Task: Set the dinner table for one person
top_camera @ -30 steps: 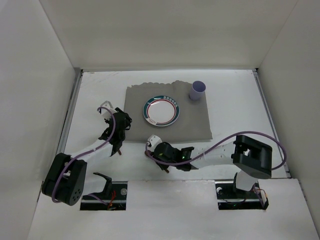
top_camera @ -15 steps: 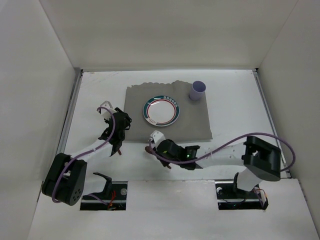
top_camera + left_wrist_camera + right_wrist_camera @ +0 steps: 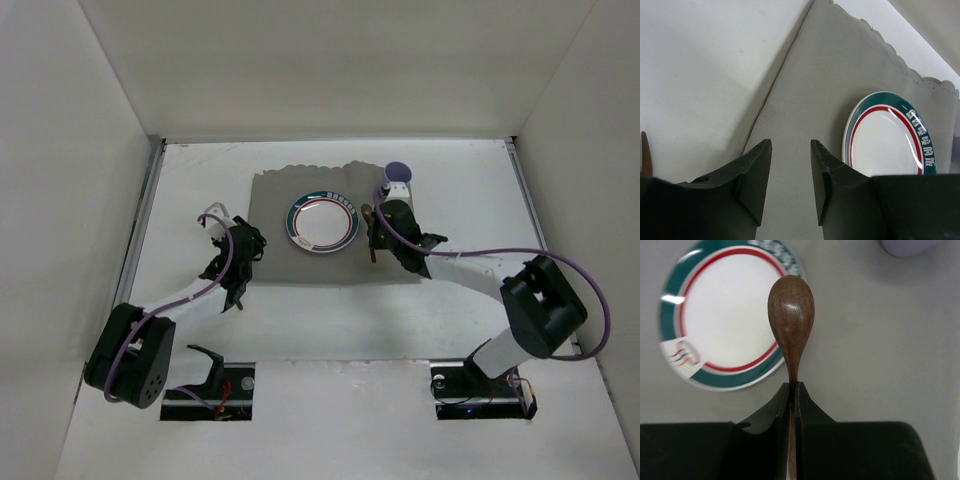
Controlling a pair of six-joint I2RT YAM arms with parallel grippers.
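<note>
The white dinner table (image 3: 480, 200) carries a grey mat (image 3: 275, 200). A white plate (image 3: 322, 222) with a green and red rim sits on the mat, and a lilac cup (image 3: 398, 180) stands at the mat's far right corner. My right gripper (image 3: 375, 232) is shut on a wooden spoon (image 3: 790, 310) by its neck. It holds the spoon above the mat just right of the plate (image 3: 720, 305), bowl end toward the cup (image 3: 907, 246). My left gripper (image 3: 790, 145) is open and empty over the mat's left edge (image 3: 805, 110), with the plate (image 3: 885, 145) ahead on its right.
White walls close in the table on the left, back and right. A thin brown tip (image 3: 644, 152) shows at the left edge of the left wrist view, on the table beside the left gripper. Both arm bases stand at the near edge.
My right arm has swung from the near table in front of the mat up and right, to beside the plate, carrying the spoon. The left arm has hardly moved.
</note>
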